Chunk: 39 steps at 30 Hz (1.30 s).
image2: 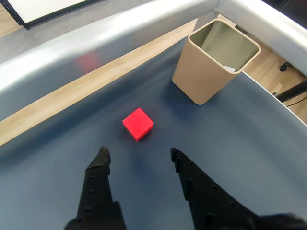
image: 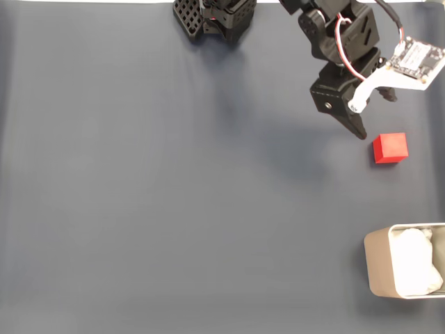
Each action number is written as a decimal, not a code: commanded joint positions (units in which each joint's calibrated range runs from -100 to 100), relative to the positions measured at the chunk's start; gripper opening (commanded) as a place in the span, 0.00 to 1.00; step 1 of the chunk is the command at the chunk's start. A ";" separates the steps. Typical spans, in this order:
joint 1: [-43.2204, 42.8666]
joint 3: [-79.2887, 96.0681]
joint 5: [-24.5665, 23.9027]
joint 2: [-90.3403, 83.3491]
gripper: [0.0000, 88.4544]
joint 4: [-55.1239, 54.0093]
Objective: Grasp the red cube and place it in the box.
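In the wrist view, the gripper (image2: 139, 155) hangs with fingers apart at bottom centre, the red cube (image2: 138, 123) lying free just ahead, the box (image2: 206, 76) upper right.

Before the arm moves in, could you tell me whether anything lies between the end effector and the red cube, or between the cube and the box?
Nothing visible does. The open end effector faces the red cube across bare blue mat, and bare mat separates it from the box.

Dark blue mat (image: 174, 195), wooden floor (image2: 86, 86)
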 commanded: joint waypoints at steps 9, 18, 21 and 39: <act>-0.44 -4.48 -0.29 9.46 0.38 -8.52; -0.02 -9.04 -0.98 15.09 0.39 -10.90; -0.16 -10.50 -1.71 16.56 0.39 -11.56; -1.51 -13.69 -2.64 22.80 0.40 -15.25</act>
